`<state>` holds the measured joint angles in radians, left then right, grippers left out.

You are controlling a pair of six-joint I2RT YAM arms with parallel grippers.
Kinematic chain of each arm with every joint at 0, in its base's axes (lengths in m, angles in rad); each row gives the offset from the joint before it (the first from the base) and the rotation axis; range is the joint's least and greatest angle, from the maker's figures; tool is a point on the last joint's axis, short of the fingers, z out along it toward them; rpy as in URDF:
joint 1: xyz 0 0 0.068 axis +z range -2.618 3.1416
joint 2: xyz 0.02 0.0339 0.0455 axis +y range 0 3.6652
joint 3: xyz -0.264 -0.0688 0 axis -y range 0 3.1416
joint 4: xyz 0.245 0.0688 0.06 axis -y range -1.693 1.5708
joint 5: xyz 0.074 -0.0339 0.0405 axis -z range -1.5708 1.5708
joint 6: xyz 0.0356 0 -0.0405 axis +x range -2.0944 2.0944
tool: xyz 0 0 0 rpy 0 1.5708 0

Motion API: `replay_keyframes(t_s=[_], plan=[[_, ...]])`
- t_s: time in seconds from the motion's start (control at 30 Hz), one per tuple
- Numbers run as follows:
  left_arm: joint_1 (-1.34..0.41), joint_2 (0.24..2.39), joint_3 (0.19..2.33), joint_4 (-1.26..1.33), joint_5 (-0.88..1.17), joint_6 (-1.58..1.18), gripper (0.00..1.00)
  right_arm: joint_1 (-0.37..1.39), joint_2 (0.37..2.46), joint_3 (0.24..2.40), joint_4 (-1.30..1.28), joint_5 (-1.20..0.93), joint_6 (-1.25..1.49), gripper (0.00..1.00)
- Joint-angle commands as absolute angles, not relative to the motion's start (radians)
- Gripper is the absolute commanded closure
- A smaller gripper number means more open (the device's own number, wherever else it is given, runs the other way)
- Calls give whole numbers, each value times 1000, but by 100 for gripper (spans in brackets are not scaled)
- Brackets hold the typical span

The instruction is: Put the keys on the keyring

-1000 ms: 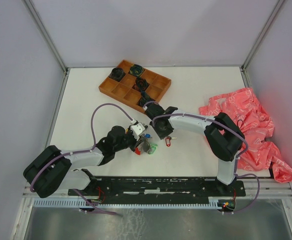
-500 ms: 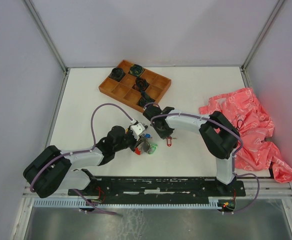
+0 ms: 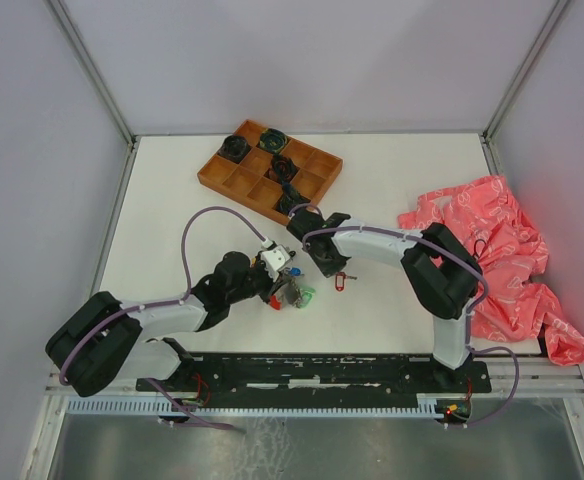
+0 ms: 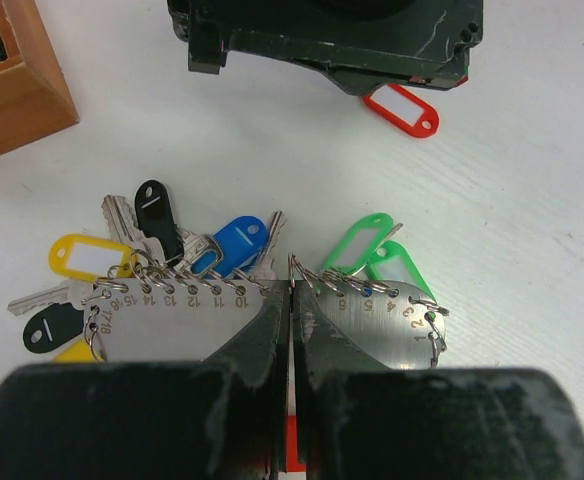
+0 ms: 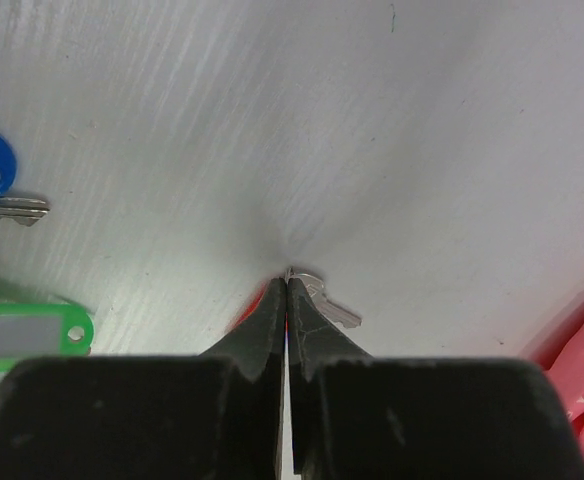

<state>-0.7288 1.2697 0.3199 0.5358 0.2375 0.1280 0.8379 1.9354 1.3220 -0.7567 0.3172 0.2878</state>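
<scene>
The keyring [image 4: 177, 328] is a grey metal plate with numbered holes and a red part; it also shows in the top view [image 3: 296, 294]. It carries keys with yellow [image 4: 87, 256], blue [image 4: 234, 243], green [image 4: 369, 244] and black tags. My left gripper [image 4: 291, 290] is shut on the plate's middle, a little above the table, and also shows in the top view [image 3: 277, 277]. My right gripper [image 5: 288, 280] is shut at the table surface on a key with a red tag [image 4: 402, 108]; its metal blade [image 5: 332, 306] sticks out to the right. In the top view this gripper [image 3: 330, 268] sits just right of the keyring.
A wooden compartment tray [image 3: 234, 183] with dark coiled bundles stands at the back, its corner in the left wrist view [image 4: 17, 90]. A crumpled pink cloth [image 3: 492, 250] lies at the right. The table's walls rise at left, back and right.
My right arm's elbow has swung a little to the left while its gripper stays at the red-tagged key. The left arm and the keyring have not moved.
</scene>
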Motion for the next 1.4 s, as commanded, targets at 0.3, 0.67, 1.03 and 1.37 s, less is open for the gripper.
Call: replay_keyframes(t_s=[0.3,0.67,1.03,1.37], plan=[[-733,1238,304,644,308,144,97,788,1674,1091,-492,165,228,99],[-732,1245,247,789,448,272,97,767,1357,754,-55,-154,-20,99],[-733,1223,214,876,553,475,97,767,1180,541,221,-392,-222,96],[-733,1274,201,924,627,553,97,767,1179,507,259,-582,-347,99]])
